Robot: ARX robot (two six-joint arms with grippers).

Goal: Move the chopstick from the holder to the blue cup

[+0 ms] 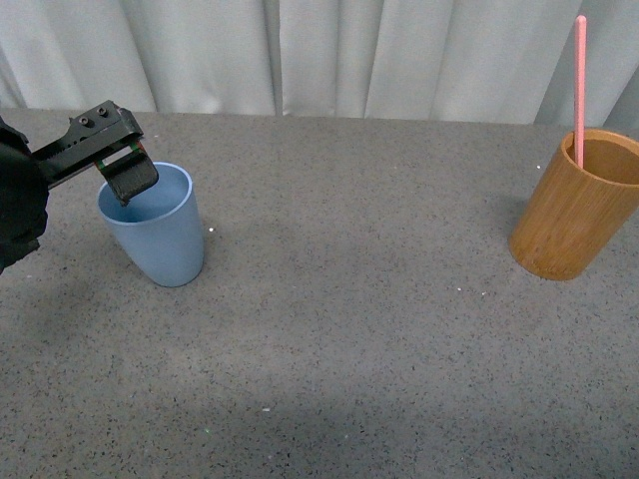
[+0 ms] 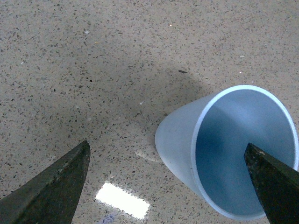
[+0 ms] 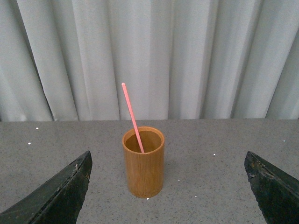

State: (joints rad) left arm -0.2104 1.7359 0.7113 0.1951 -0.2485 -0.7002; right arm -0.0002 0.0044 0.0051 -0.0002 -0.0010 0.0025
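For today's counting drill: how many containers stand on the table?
2. The blue cup stands left, at the left hand; the holder stands right, holding the chopstick. Nothing appears hidden.

No text, label, brand, number or sign can be read in any view. The blue cup [image 1: 160, 235], the holder [image 1: 574, 215] and the chopstick [image 1: 580, 80] show plain surfaces (a tiny coloured patch [image 1: 118, 157] on the left gripper [image 1: 125, 168] is too small to make out).
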